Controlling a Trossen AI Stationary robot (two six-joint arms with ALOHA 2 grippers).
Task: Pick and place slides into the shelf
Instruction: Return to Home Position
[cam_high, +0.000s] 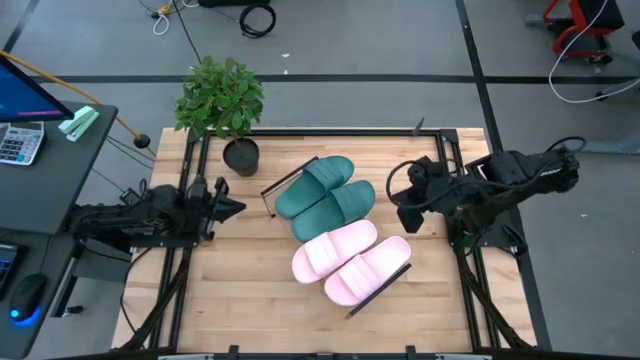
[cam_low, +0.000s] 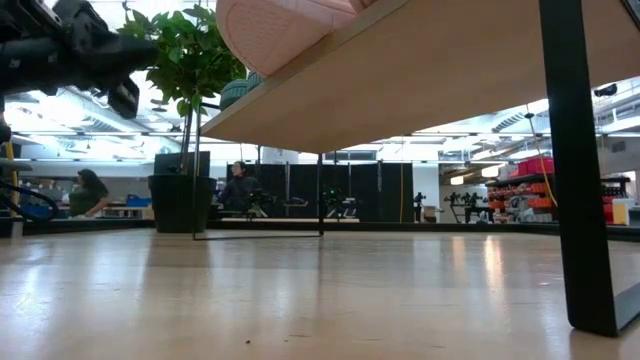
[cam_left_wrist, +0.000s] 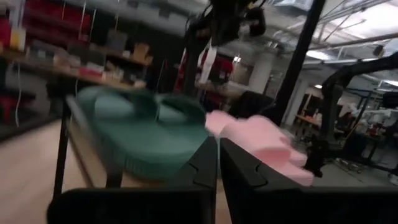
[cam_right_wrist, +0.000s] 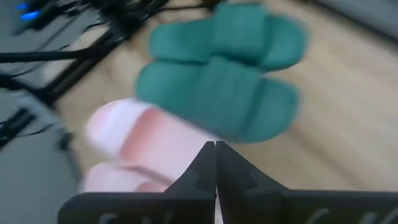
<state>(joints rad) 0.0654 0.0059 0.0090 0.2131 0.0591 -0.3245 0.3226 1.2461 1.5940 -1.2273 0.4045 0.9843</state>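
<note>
Two teal-green slides (cam_high: 325, 195) and two light pink slides (cam_high: 350, 262) lie side by side, soles down, on the shelf (cam_high: 268, 190). The shelf stands slantwise in the middle of the wooden table. In the low view its board (cam_low: 420, 80) is seen from below on a black end bar (cam_low: 575, 160), with a pink slide (cam_low: 280, 30) on top. My left gripper (cam_high: 238, 208) hovers left of the shelf, shut and empty, pointing at the slides (cam_left_wrist: 143, 130). My right gripper (cam_high: 395, 192) hangs right of the shelf above the slides (cam_right_wrist: 217, 81), shut and empty.
A potted plant (cam_high: 222, 100) stands at the table's far left, close behind the shelf's green end. Black frame rails (cam_high: 190, 170) run along both table sides. A desk with a calculator (cam_high: 20, 140) is off the left edge. People (cam_low: 88, 192) sit in the room beyond.
</note>
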